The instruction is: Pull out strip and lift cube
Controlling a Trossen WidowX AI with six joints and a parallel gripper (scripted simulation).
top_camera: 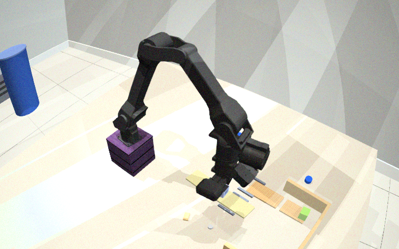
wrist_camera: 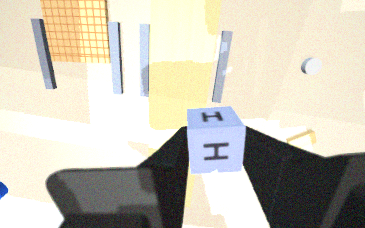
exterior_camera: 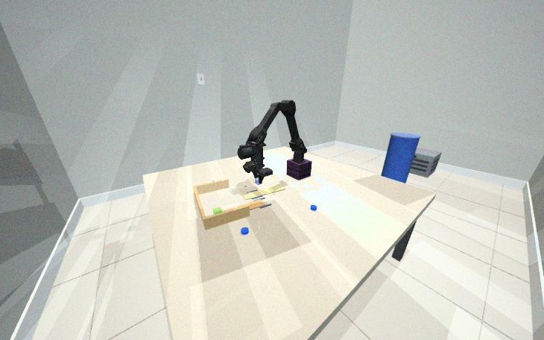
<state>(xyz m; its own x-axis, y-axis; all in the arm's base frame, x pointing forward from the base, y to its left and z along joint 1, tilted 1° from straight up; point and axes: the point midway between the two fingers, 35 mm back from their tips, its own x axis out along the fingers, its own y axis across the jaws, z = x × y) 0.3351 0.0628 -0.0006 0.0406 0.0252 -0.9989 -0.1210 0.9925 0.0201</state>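
My gripper (wrist_camera: 210,130) is shut on the pale blue cube (wrist_camera: 216,150) (top_camera: 224,191) (exterior_camera: 257,181) marked H, and holds it above the table. The yellow strip (wrist_camera: 180,92) (top_camera: 236,203) (exterior_camera: 250,194) lies below, between two grey rails, and reaches out past them toward the arm's base; the gripper hides part of it in the top view. An orange gridded strip (top_camera: 264,194) (wrist_camera: 75,30) lies beside it between other rails. Beyond a gap lies a separate orange piece (top_camera: 291,210) with a green cube (top_camera: 304,213) (exterior_camera: 217,210) on it.
A wooden wall (top_camera: 306,194) (exterior_camera: 225,218) borders the far side of the strips. Grey rails (top_camera: 226,209) (wrist_camera: 220,67) flank the strips. Blue discs (top_camera: 308,179) (exterior_camera: 313,207), a grey disc (top_camera: 210,226) (wrist_camera: 311,66) and a small tan block (top_camera: 186,215) lie around. The arm stands on a purple block (top_camera: 131,157).
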